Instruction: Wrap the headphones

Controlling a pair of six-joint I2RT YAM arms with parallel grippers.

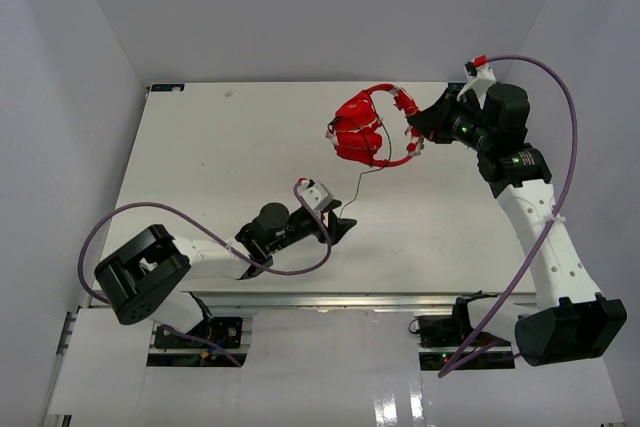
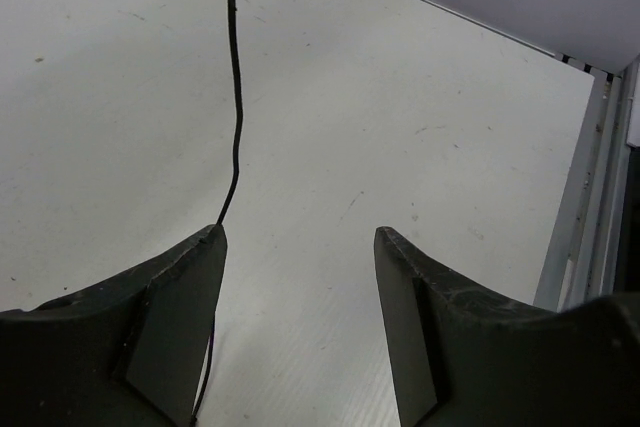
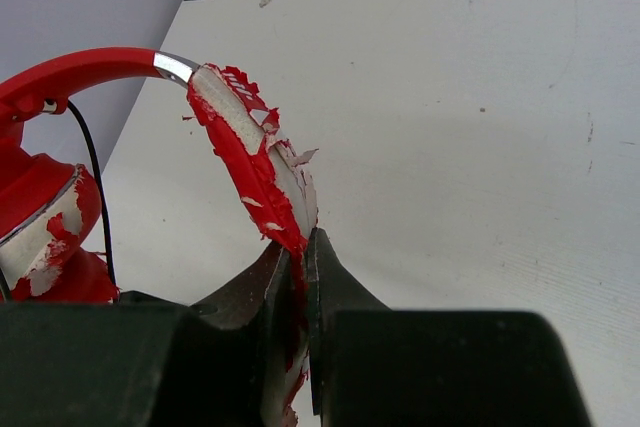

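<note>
The red headphones (image 1: pixel 362 127) hang above the back middle of the table, earcups folded together on the left, headband curving right. My right gripper (image 1: pixel 414 127) is shut on the headband; in the right wrist view the worn red and white padding (image 3: pixel 250 162) runs down between its jaws (image 3: pixel 298 247), with an earcup (image 3: pixel 40 217) at the left. The thin black cable (image 1: pixel 362 179) runs from the headphones down towards my left gripper (image 1: pixel 343 224). In the left wrist view my left gripper (image 2: pixel 300 237) is open, and the cable (image 2: pixel 236 97) passes along the inner side of its left finger (image 2: pixel 175 297).
Purple robot cables (image 1: pixel 190 217) loop beside the left arm and over the right arm (image 1: pixel 565 147). Grey walls close in on the table's left, back and right. The table's metal edge rail (image 2: pixel 590 197) shows at the right of the left wrist view.
</note>
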